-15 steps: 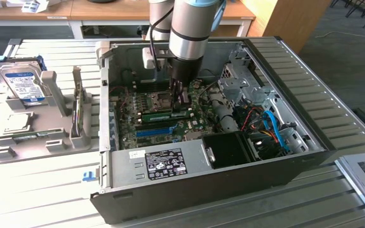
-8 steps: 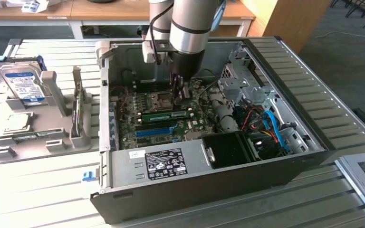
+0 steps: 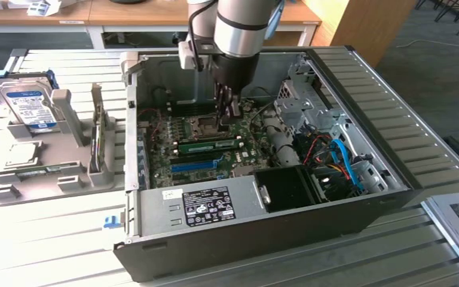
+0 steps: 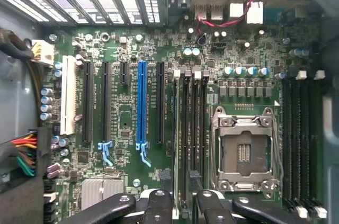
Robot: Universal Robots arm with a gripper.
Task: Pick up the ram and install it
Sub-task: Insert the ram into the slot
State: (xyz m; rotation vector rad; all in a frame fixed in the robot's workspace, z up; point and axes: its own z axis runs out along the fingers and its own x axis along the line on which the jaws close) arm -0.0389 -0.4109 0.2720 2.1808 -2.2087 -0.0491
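Note:
The ram (image 3: 210, 144), a narrow green stick with a white sticker, lies along a memory slot on the motherboard inside the open computer case (image 3: 389, 155). In the wrist view the ram (image 4: 176, 139) is seen edge-on as a thin pale line running up from between my fingers. My gripper (image 3: 228, 116) hangs just above it, next to the processor socket (image 4: 244, 152). The black fingers (image 4: 159, 208) stand apart on either side of the stick's line, and the gripper (image 4: 184, 205) is open with a clear gap. I cannot tell whether the stick is fully seated.
A grey fixture (image 3: 54, 179) to the exterior view's left of the case holds a hard drive (image 3: 28, 107) and a silver processor chip (image 3: 22, 154). Inside the case are a power supply (image 3: 205, 206), a black fan box (image 3: 289, 188), blue and red cables (image 3: 337, 161) and a blue expansion slot (image 4: 141, 102).

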